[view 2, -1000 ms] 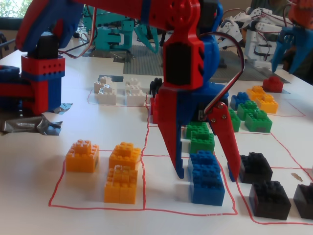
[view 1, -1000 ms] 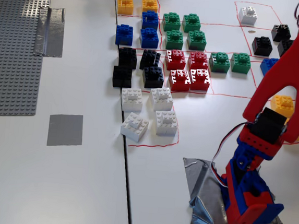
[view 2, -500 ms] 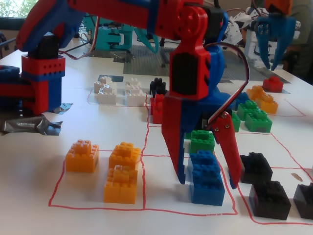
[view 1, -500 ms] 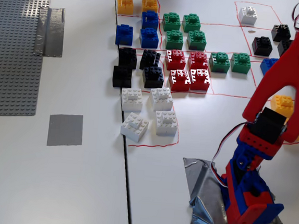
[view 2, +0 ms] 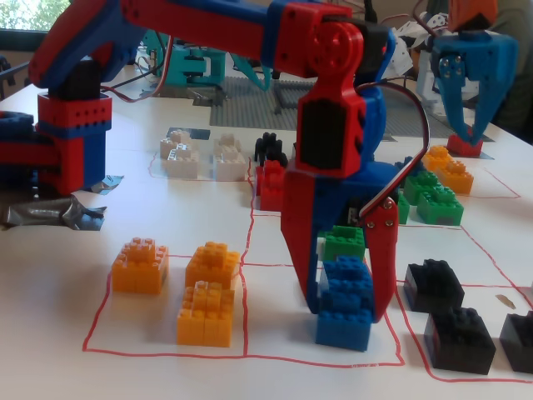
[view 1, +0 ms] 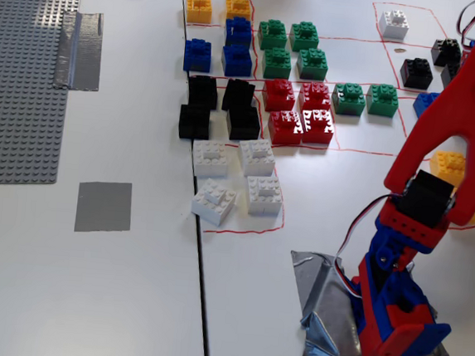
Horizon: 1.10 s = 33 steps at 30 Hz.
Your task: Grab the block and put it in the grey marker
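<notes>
In a fixed view taken low over the white desk (view 2: pixel 166 367), the red and blue robot arm's hand (view 2: pixel 343 308) stands lower centre of the frame, its two red fingers (view 2: pixel 298 250) pointing down and set around the front one of two separate blue plastic building blocks (view 2: pixel 345 304). The blue blocks sit on the desk inside a red-lined square, right of centre near the bottom edge, with a green block (view 2: pixel 343 242) just behind them. To the left, three orange blocks (view 2: pixel 208 287) lie in another red-outlined cell; to the right, black blocks (view 2: pixel 445 312) sit near the lower right corner.

In a fixed view looking down from higher up, the arm's base (view 1: pixel 396 313) stands at the lower right on crumpled silver tape (view 1: pixel 326 311); the hand itself lies beyond the right edge there. A flat grey square marker (view 1: pixel 103 206) lies at lower left, well apart from the blocks. A grey studded baseplate (view 1: pixel 22 67) fills the upper left.
</notes>
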Available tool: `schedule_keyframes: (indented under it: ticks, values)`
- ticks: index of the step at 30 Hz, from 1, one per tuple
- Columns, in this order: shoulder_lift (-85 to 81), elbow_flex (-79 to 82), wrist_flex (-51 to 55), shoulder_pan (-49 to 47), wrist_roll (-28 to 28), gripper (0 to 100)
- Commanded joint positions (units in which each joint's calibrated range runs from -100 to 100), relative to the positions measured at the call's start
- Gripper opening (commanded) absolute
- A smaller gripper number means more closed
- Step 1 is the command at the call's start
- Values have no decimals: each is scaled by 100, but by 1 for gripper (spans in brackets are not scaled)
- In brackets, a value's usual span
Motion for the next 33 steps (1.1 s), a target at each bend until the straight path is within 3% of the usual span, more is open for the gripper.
schedule_keyframes:
  ticks: [1,5,24,33]
  values:
    - [-184,-518,18,-89,78,8]
    - [-200,-599,27,-70,186,0]
    - [-2461,191,586,303,93,0]
    - [-3591,917,1373,-609,24,0]
